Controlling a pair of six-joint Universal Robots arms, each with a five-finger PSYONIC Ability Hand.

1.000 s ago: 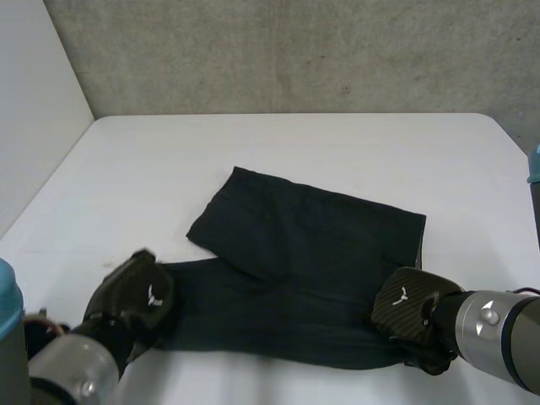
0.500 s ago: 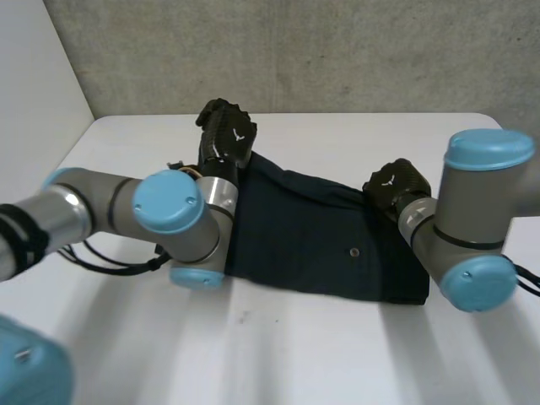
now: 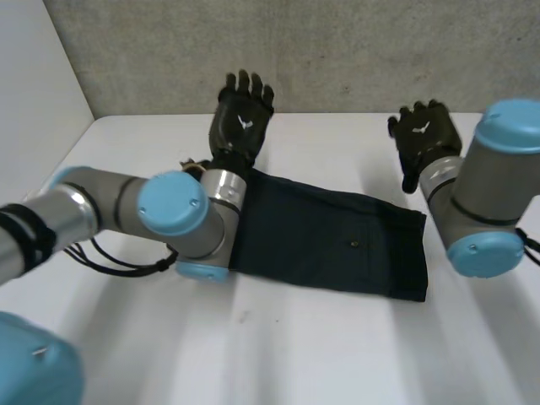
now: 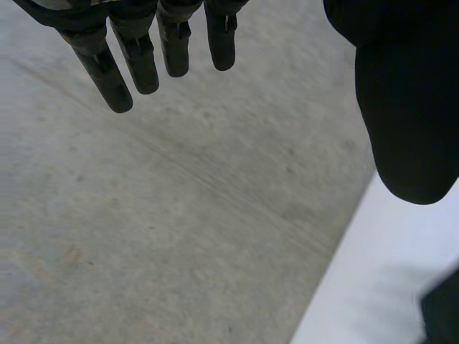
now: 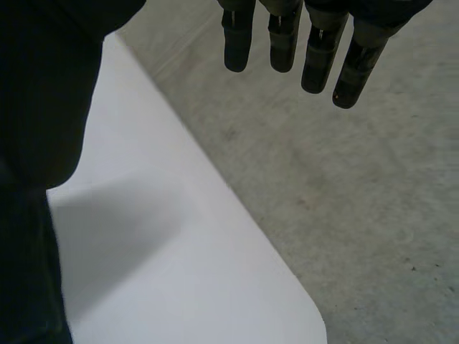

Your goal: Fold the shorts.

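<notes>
Shorts: folded, flat on tabletop, mid-table, between the two arms.
Left hand: above shorts' far left corner; fingers straight, slightly spread, holding nothing.
Right hand: above tabletop past far right corner; fingers straight, empty.

Cannot see the left end of the shorts, covered by the left arm. Cannot tell what the small pale dot on the cloth is. Cannot follow the left arm or the right arm past the head view's edges. Cannot see the palm of the left hand or the right hand in the wrist views, cut off at the edge. Cannot make out the dark patch past the left thumb tip, also cut off.
</notes>
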